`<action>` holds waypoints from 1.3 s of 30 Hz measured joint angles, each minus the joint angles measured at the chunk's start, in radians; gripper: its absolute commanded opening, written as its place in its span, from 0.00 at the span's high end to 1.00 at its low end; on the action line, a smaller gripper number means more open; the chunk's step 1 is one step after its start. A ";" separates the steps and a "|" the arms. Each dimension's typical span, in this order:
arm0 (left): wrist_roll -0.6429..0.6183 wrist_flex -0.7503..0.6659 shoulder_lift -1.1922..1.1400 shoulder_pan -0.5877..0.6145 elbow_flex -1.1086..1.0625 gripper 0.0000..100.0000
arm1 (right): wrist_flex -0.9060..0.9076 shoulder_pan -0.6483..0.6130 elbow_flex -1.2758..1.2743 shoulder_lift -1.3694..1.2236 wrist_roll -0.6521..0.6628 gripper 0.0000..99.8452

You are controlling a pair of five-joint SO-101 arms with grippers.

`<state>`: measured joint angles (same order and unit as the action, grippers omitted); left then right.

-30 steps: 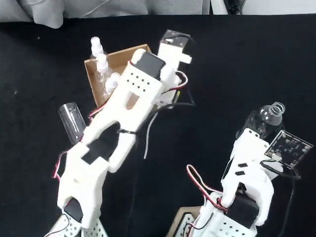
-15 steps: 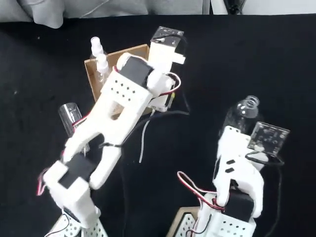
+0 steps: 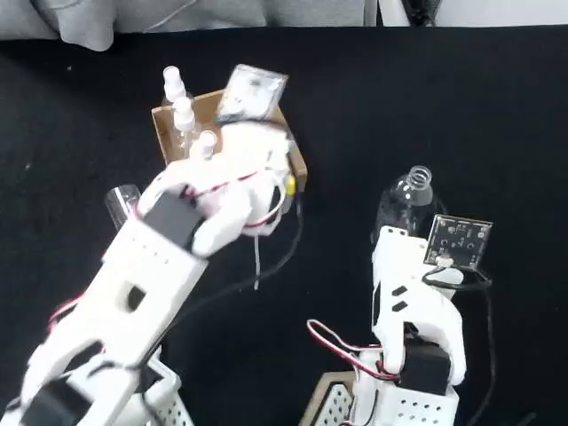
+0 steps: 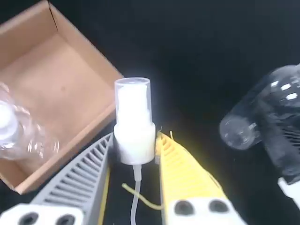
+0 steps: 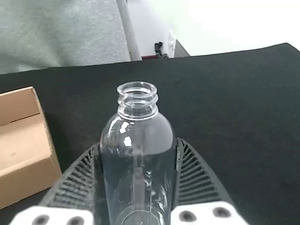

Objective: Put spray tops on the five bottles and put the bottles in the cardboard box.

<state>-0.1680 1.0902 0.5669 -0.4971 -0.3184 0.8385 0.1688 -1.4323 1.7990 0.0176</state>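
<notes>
Since the earlier frames the left arm (image 3: 151,266) had raised its gripper, its wrist still over the cardboard box (image 3: 163,133). The right arm (image 3: 413,302) had carried its open bottle (image 3: 406,195) leftward.

From above, the bottles numbered five. Three capped bottles (image 3: 184,115) stood in the far-left corner of the box. One clear bottle (image 3: 122,200) sat on the table (image 3: 444,106) left of the box, partly under the left arm. The open bottle was held upright to the right of the box, well apart from it.

In the left wrist view the left gripper (image 4: 134,139) pinched one spray top (image 4: 134,115) between its grey and yellow jaws, just beside the box's edge. One capped bottle showed inside the box.

In the right wrist view the right gripper (image 5: 137,149) clamped the open bottle around its body, neck up.
</notes>
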 measured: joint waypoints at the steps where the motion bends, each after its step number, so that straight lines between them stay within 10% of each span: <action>1: 0.000 -0.023 0.048 0.003 -0.038 0.97 | 0.000 -0.012 0.000 0.000 0.000 0.98; 39: -0.210 -0.603 0.852 0.269 -0.677 0.97 | -0.109 -0.468 -0.189 0.000 0.000 0.98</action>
<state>-0.3782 0.4872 1.4185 -0.2286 -0.9950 0.7296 -0.2992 -1.6210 1.7990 0.0176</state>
